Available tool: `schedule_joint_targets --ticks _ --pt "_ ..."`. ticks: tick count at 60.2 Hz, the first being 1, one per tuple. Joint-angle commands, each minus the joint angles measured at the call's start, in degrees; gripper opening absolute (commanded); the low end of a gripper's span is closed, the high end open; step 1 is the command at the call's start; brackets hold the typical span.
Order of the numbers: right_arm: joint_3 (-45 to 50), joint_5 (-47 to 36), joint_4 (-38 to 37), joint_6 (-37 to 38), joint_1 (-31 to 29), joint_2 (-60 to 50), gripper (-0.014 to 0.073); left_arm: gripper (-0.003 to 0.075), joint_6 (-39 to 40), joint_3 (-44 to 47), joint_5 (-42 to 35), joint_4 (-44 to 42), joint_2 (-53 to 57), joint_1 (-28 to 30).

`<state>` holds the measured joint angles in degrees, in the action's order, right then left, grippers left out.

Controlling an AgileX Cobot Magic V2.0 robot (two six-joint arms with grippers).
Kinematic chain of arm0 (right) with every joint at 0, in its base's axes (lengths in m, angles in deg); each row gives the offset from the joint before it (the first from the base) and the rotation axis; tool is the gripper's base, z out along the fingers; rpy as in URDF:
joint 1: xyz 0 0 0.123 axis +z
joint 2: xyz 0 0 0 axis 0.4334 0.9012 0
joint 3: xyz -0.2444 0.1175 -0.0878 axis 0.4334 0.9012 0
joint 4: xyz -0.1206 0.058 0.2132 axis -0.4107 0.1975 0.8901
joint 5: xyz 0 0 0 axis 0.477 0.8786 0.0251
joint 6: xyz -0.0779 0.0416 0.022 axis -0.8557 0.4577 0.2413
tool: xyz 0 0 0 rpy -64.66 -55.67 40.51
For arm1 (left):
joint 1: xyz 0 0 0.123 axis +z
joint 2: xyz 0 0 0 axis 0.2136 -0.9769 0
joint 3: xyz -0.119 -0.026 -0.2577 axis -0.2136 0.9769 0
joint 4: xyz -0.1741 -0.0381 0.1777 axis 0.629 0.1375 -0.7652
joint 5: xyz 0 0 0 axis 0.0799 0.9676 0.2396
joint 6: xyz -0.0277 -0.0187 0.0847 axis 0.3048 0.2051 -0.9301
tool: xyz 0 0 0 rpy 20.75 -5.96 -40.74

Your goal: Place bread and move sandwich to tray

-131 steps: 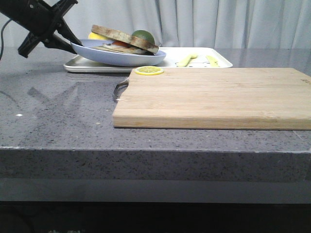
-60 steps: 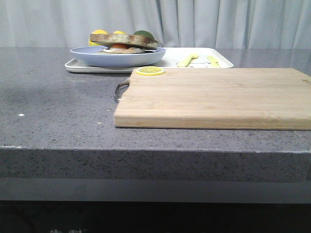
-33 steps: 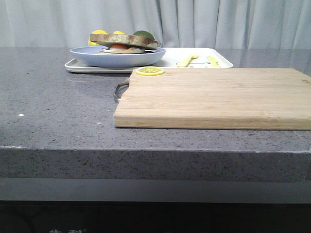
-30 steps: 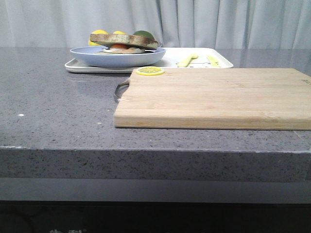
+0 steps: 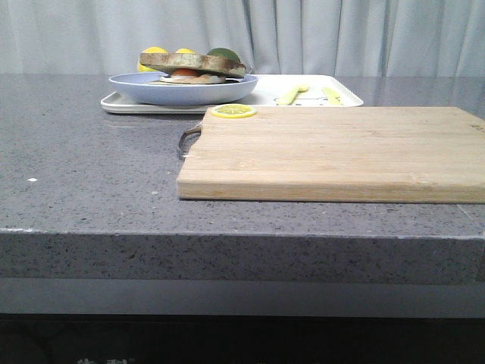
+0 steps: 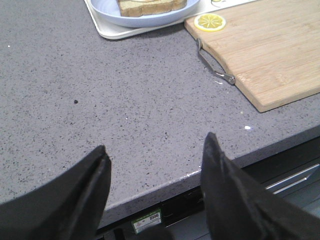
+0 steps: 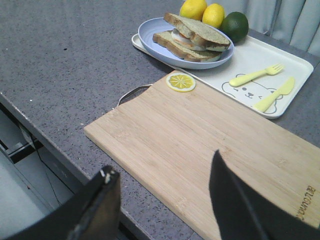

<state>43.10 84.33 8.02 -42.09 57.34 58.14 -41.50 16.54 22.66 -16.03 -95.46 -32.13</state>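
The bread [image 5: 193,61] lies as the top slice of the sandwich [image 5: 186,73], over the fried egg with its orange yolk. The sandwich sits in a pale-blue plate [image 5: 151,89] that rests on the left end of the cream-white tray [image 5: 121,105]. The right wrist view shows the bread [image 7: 197,27], the sandwich [image 7: 175,44], the plate [image 7: 145,30] and the tray [image 7: 250,55]. My left gripper [image 6: 156,150] is open and empty over the table's front edge. My right gripper [image 7: 162,167] is open and empty over the near corner of the cutting board. Neither gripper shows in the front view.
A wooden cutting board [image 5: 333,152] with a metal handle lies in front of the tray, with a lemon slice [image 5: 233,111] on its far left corner. Two lemons [image 7: 192,9] and a lime [image 7: 235,25] stand behind the plate. A yellow fork [image 7: 255,75] and knife [image 7: 274,95] lie on the tray.
The left gripper, which held the plate's rim tilted above the tray, has let go and left the front view. The plate now lies flat on the tray.
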Motion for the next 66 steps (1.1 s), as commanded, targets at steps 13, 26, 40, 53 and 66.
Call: schedule_joint_targets --ticks 13,26,40,53,66 --pt "-1.59 -0.95 -0.28 -0.11 0.00 0.14 0.0075 0.0120 0.66 -1.46 -4.17 0.28 -0.25 -0.46" --pt "-1.59 -0.42 -0.28 -0.11 0.00 0.14 -0.0067 -0.0017 0.66 -1.41 -3.72 0.54 -0.25 -0.46" --pt "-1.59 -0.07 -0.28 -0.11 0.00 0.14 -0.0067 -0.0017 0.66 -1.41 -4.04 0.54 -0.25 -0.46" --pt "-1.59 -0.07 -0.28 -0.11 0.00 0.14 -0.0067 -0.0017 0.66 -1.01 -4.59 0.54 0.03 -0.46" --pt "-1.59 -0.03 -0.28 -0.11 0.00 0.14 -0.0067 -0.0017 0.66 6.25 -10.84 0.59 13.26 7.12"
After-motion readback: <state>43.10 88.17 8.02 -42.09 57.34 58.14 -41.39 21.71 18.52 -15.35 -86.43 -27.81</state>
